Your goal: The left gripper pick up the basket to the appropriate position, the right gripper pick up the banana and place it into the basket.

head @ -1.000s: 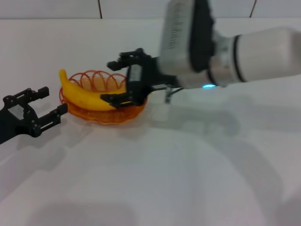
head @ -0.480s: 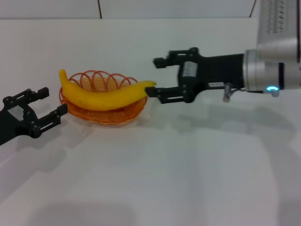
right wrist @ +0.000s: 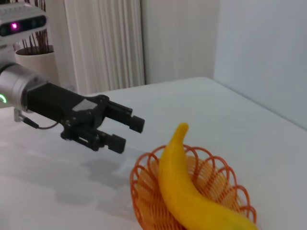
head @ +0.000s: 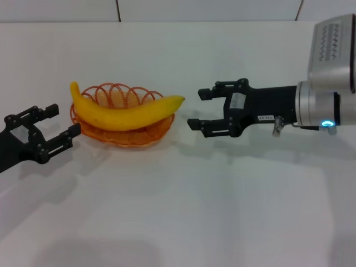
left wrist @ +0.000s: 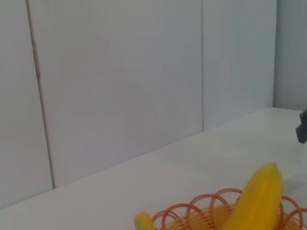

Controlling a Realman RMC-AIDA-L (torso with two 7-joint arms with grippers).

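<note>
The yellow banana (head: pixel 125 111) lies across the orange wire basket (head: pixel 125 135), its tip jutting over the right rim. My right gripper (head: pixel 200 108) is open and empty, a little to the right of the banana's tip. My left gripper (head: pixel 60 122) is open and empty just left of the basket, low over the table. The right wrist view shows the banana (right wrist: pixel 184 191) in the basket (right wrist: pixel 225 191) and the left gripper (right wrist: pixel 127 132) beyond. The left wrist view shows the banana (left wrist: pixel 254 201) and the basket rim (left wrist: pixel 201 208).
The white table (head: pixel 183 206) spreads all around. A white panelled wall (head: pixel 167 10) runs along its far edge. A potted plant (right wrist: pixel 33 52) and a curtain stand behind the left arm in the right wrist view.
My right gripper let go of the banana in the basket and drew back to the right, open. The banana settled across the basket. My left gripper has not moved.
</note>
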